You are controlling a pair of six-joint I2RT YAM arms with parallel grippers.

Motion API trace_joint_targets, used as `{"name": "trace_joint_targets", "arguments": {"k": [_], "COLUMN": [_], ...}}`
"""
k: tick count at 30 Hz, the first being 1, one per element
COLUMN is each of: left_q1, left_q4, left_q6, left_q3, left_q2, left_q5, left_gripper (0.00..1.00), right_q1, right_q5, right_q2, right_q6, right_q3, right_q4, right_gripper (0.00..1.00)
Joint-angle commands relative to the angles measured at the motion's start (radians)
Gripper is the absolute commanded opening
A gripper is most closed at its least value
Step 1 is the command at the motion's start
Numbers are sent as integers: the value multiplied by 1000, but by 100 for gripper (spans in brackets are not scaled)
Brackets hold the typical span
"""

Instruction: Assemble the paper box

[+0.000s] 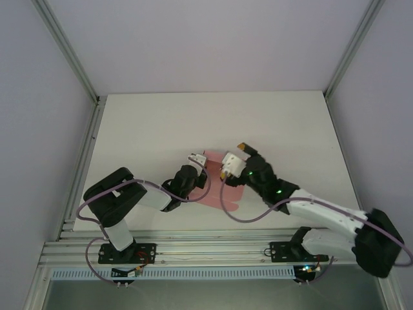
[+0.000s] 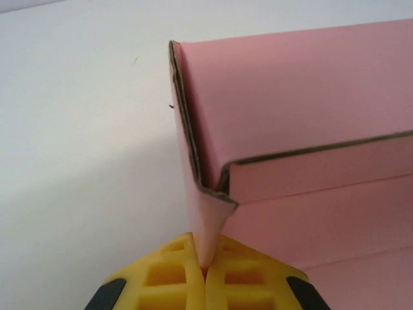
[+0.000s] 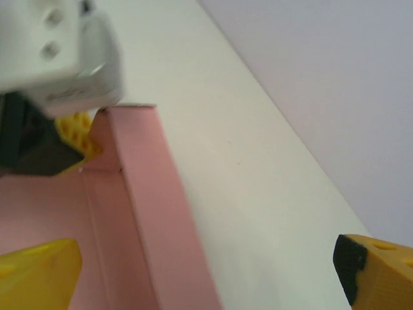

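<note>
The pink paper box (image 1: 218,194) lies partly folded on the white table (image 1: 155,129), between my two arms. In the left wrist view, one raised side wall and a folded corner (image 2: 213,187) of the paper box (image 2: 290,97) stand up. My left gripper (image 2: 206,268) is shut on the card flap at that corner, which is pinched between the yellow fingers (image 2: 168,271). My right gripper (image 3: 206,278) is open and straddles the raised pink wall (image 3: 155,213), with one finger (image 3: 35,271) over the box floor and the other (image 3: 377,271) over the table. From above, the left gripper (image 1: 201,171) and right gripper (image 1: 229,169) are apart near the box's far end.
The table is bounded by white walls with aluminium posts (image 1: 71,58) at the back corners and a rail (image 1: 193,248) at the near edge. The left arm's white wrist block (image 3: 58,58) sits close in front of my right gripper.
</note>
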Motion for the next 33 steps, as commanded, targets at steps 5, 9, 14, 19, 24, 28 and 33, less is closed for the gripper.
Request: {"name": "trace_joint_targets", "arguments": {"k": [5, 9, 14, 19, 24, 28, 33], "left_q1": [31, 48, 69, 88, 91, 92, 88], "left_q4": [-54, -136, -136, -134, -136, -124, -94], "left_q6": [39, 54, 51, 41, 39, 33, 9], "left_q3": [59, 102, 139, 167, 173, 171, 181], "left_q2": [-12, -8, 43, 92, 112, 112, 117], "left_q5": [271, 359, 395, 439, 423, 405, 417], "left_gripper": [0, 0, 0, 0, 0, 1, 14], "right_q1": [-358, -400, -402, -403, -402, -401, -401], "right_q5": [-458, -667, -744, -739, -759, -797, -775], "right_q2": [61, 288, 487, 601, 669, 692, 701], "right_q6": [606, 600, 572, 519, 518, 514, 511], "right_q3": [330, 537, 645, 667, 667, 657, 632], "right_q4": [-501, -741, -845, -898, -880, -868, -865], "right_gripper": [100, 100, 97, 89, 70, 65, 62]}}
